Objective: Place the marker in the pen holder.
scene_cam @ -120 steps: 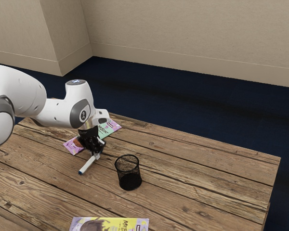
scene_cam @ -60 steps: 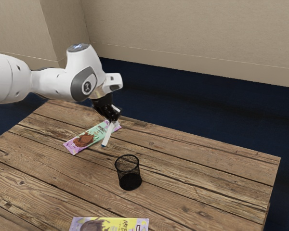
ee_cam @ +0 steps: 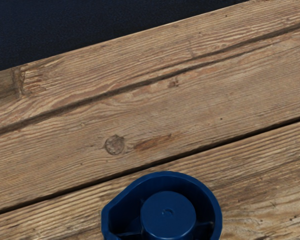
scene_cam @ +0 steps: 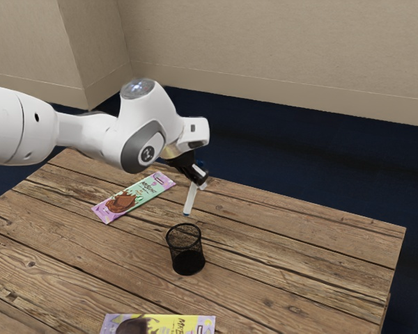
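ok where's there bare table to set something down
Bare wood: from the pen holder to the table's edge on the exterior view's right; between green packet and yellow packet. Crowded: around the marker in the end effector.

table (scene_cam: 285, 264): wood, matt, rough; raised grain, knots and dark open seams between the boards. arm (scene_cam: 90, 132): smooth white casing, plastic in look, soft sheen, with smooth grey trim. gripper (scene_cam: 202, 182): black, hard-looking; exact material cannot be told. marker (scene_cam: 190, 198): smooth white plastic barrel; its blue end (ee_cam: 168, 215) is moulded plastic, smooth, with a low sheen. pen holder (scene_cam: 184, 242): black mesh, metal in look, with a smooth rim. green-and-purple packet (scene_cam: 136, 196) and yellow-and-purple packet (scene_cam: 174, 325): thin, smooth printed wrapping; paper or plastic film, cannot be told. wall (scene_cam: 265, 42): matt, finely textured, beige. floor (scene_cam: 299, 146): dark blue, matt, like carpet cloth.
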